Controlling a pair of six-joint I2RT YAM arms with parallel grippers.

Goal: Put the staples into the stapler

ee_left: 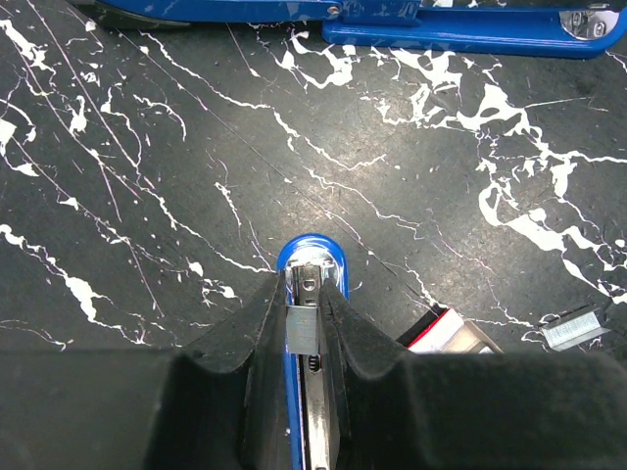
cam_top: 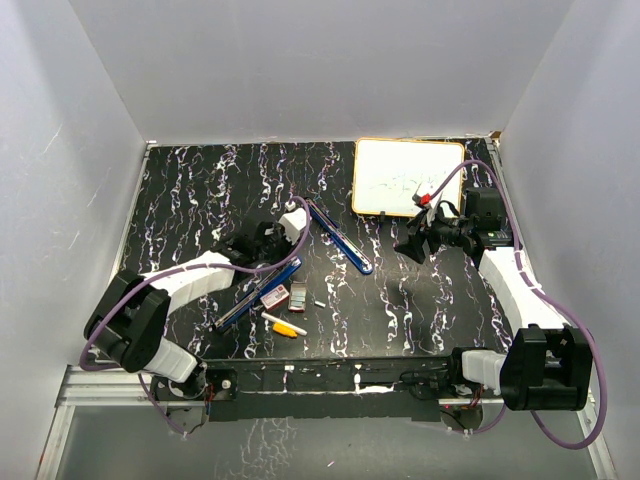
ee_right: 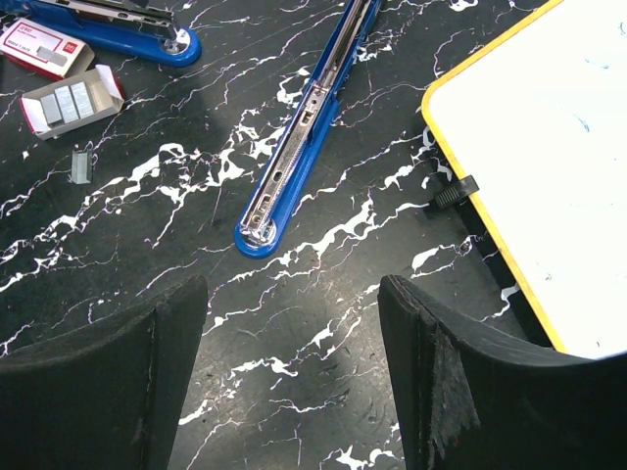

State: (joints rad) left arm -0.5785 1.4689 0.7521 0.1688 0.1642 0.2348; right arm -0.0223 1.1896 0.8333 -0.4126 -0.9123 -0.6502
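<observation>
Now | left gripper is pinching staple strip over stapler channel | aiming for square, gentle lowering | right gripper is hanging open

The left arm and right arm have white links, black joints, looping purple cables and matte black claw fingers.
</observation>
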